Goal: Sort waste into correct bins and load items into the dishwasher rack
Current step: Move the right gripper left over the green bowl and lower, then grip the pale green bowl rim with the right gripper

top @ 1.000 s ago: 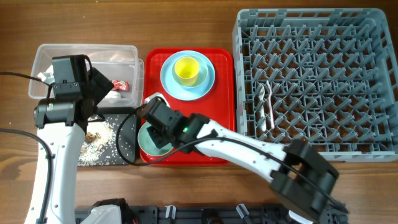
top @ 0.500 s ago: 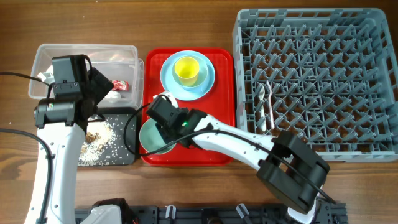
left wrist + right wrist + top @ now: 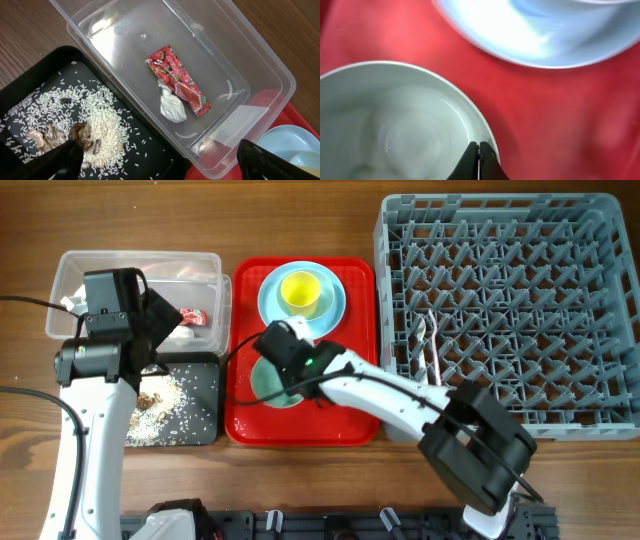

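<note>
My right gripper (image 3: 478, 145) is shut on the rim of the mint green bowl (image 3: 395, 130), over the red tray (image 3: 350, 415). In the overhead view the bowl (image 3: 266, 383) shows partly under that arm, just below the light blue plate (image 3: 335, 308) with the yellow cup (image 3: 300, 292) on it. My left gripper (image 3: 162, 161) hangs open and empty above the edge between the clear tub (image 3: 125, 30) and the black tray (image 3: 165, 160). The red wrapper (image 3: 177, 82) and white tissue (image 3: 171, 106) lie in the tub. Rice scraps (image 3: 95, 125) lie in the black tray.
The grey dishwasher rack (image 3: 500, 220) fills the right side, with a white spoon (image 3: 421, 330) and a white fork (image 3: 436, 365) lying among its pegs. Bare wooden table (image 3: 300, 215) shows around the tub and tray.
The right gripper has carried the bowl from the tray's lower left corner up and to the right, towards the plate. The left arm has not moved.
</note>
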Motion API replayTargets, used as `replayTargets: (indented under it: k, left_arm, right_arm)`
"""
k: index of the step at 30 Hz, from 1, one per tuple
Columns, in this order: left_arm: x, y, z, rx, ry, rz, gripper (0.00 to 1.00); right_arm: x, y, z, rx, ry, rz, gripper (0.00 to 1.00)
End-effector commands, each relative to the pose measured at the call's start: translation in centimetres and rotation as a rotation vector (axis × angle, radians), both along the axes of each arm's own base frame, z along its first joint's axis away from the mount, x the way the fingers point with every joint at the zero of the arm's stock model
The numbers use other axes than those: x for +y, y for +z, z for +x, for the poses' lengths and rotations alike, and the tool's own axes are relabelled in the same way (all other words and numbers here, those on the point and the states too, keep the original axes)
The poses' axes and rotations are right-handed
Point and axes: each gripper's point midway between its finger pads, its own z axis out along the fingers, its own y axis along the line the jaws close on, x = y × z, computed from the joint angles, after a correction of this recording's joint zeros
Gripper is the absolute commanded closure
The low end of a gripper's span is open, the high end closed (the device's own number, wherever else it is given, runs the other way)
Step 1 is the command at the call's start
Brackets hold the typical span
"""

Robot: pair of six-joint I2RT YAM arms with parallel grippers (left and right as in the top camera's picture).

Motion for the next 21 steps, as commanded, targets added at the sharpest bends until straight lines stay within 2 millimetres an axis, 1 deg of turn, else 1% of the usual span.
replayTargets:
  k: [1,3,5,9,12,14,16,18,21]
  left_arm:
    - [0.3,0.8,0.1,-0.016,-0.005,0.015,0.0]
    - [0.3,0.8,0.1,-0.016,-0.005,0.015,0.0]
    - [0.3,0.8,0.1,-0.016,-0.005,0.015,0.0]
    - [0.3,0.8,0.1,-0.016,-0.005,0.015,0.0]
    - [0.3,0.8,0.1,-0.016,-0.005,0.015,0.0]
    - [0.3,0.8,0.1,-0.016,-0.005,0.015,0.0]
    - [0.3,0.8,0.1,-0.016,-0.005,0.015,0.0]
    - [0.3,0.8,0.1,-0.016,-0.005,0.015,0.0]
    - [0.3,0.8,0.1,-0.016,-0.005,0.015,0.0]
  right_arm:
    - [-2.5,-0.3,1.6,-0.001,-0.108,-0.023,0.96]
    - [-3.1,0.1,1.9,0.012,-0.132,-0.006,0.95]
    - [-2.9,1.1,2.0,0.031,-0.126,0.042,0.93]
    - [-2.4,4.2,2.5,0.01,-0.126,0.139,0.9]
    - [-2.3,7.2,2.6,-0.037,-0.122,0.196,0.89]
    - [-1.6,8.8,2.1,-0.029,-0.099,0.255,0.85]
    - [-0.7,9.9,1.2,0.006,-0.064,0.322,0.81]
    - [0.2,10.5,0.2,0.046,-0.03,0.373,0.8]
    - [1.5,10.5,-1.2,0.116,0.017,0.428,0.8]
